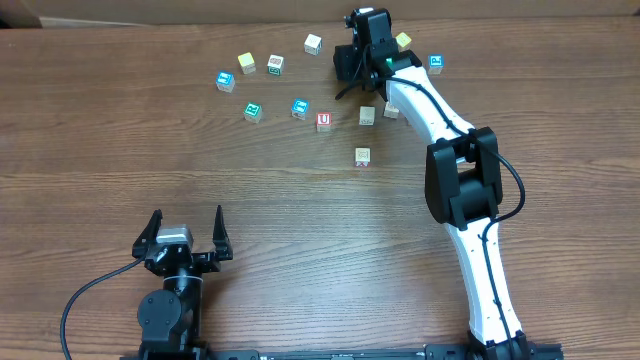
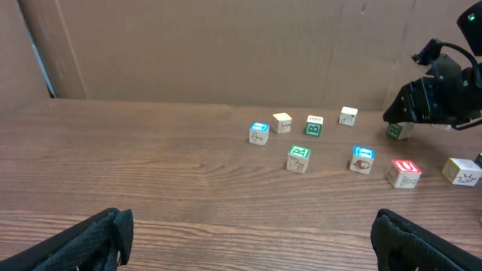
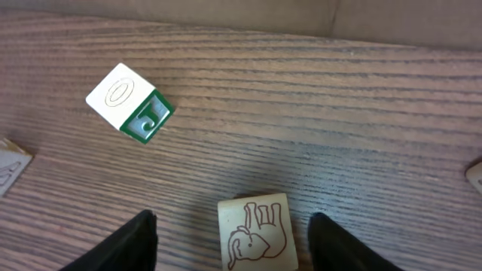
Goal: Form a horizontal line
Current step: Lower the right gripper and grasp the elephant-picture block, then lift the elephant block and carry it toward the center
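Cube with elephant print (image 3: 254, 233) sits untouched between part-open right jaws; left jaws wide.

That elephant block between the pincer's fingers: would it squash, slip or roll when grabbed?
The elephant block looks like solid wood, so it probably stays stiff. Its flat faces rest square on the table, so a push should slide it, not roll it. Its smooth sides might slip unless the right pincer closes squarely.
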{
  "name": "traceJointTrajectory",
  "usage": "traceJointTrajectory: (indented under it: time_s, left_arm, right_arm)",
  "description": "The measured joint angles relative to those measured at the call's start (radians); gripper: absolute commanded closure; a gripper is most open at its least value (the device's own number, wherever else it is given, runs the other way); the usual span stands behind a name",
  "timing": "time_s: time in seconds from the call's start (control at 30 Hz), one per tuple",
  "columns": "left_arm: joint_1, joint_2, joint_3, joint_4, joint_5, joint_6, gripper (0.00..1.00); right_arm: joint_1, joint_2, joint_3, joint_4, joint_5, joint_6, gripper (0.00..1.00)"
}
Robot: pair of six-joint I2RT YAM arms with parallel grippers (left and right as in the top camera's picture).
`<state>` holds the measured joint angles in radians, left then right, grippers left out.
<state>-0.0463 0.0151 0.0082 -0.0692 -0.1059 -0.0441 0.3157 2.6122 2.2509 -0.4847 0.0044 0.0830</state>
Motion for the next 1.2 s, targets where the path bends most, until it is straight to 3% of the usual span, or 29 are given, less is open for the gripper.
traceJointTrajectory:
  time_s: [0.33,0.47,0.73,0.87,1.2]
  left_arm:
    - [0.0,0.0,0.0,0.0,0.0,0.0,0.0]
    - [0.0,0.0,0.0,0.0,0.0,0.0,0.0]
    - [0.0,0.0,0.0,0.0,0.0,0.0,0.0]
    - [0.0,0.0,0.0,0.0,0.0,0.0,0.0]
    - [0.0,0.0,0.0,0.0,0.0,0.0,0.0]
  right_arm:
    - [0.0,0.031,-0.001,0.011,0.03,-0.005,0.39]
    - [0.0,0.046,-0.002,0.014,0.038,-0.007,0.48]
    - [-0.002,0.048,-0.003,0.027,0.048,-0.008,0.51]
    - [-0.002,0.048,-0.003,0.023,0.048,-0.011,0.64]
    - [-0.002,0.008,-0.003,-0.014,0.048,-0.008,0.66]
